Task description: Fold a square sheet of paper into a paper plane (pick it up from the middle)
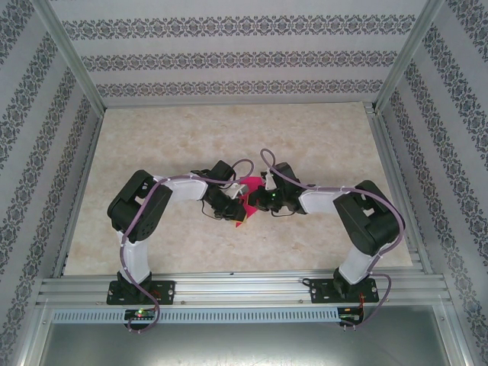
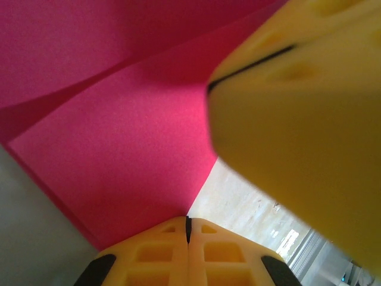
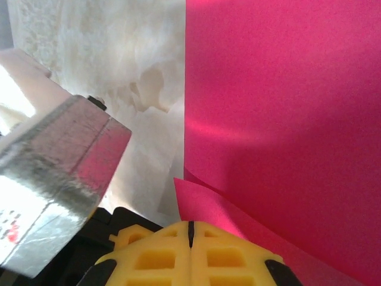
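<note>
Two arms bend inward over the marble-patterned table (image 1: 191, 145) and meet at the centre of the overhead view. Left of centre is the left gripper (image 1: 229, 207), then the magenta sheet of paper (image 1: 245, 200), then the right gripper (image 1: 258, 200), all three packed tightly together. The sheet looks creased and held up off the tabletop, with one pointed corner aimed toward the bottom of the frame.

From the left wrist, the sheet of paper (image 2: 131, 149) spreads across the upper left and centre in two overlapping layers, a fold line slanting up from the left edge. Its lower corner narrows straight into the seam of the left gripper (image 2: 187, 225), whose yellow fingers (image 2: 155, 256) are pressed together on it. On the right side a blurred yellow finger block (image 2: 297, 137) sits very near the lens, in front of the paper.

From the right wrist, a silver metal block (image 3: 59, 161) with a pink reflection sits at the left. The sheet (image 3: 280, 107) covers the right half, its straight edge running down the middle. At bottom centre the right gripper (image 3: 190, 227) has its fingers (image 3: 226, 259) closed, a lower layer of paper running in between them.
</note>
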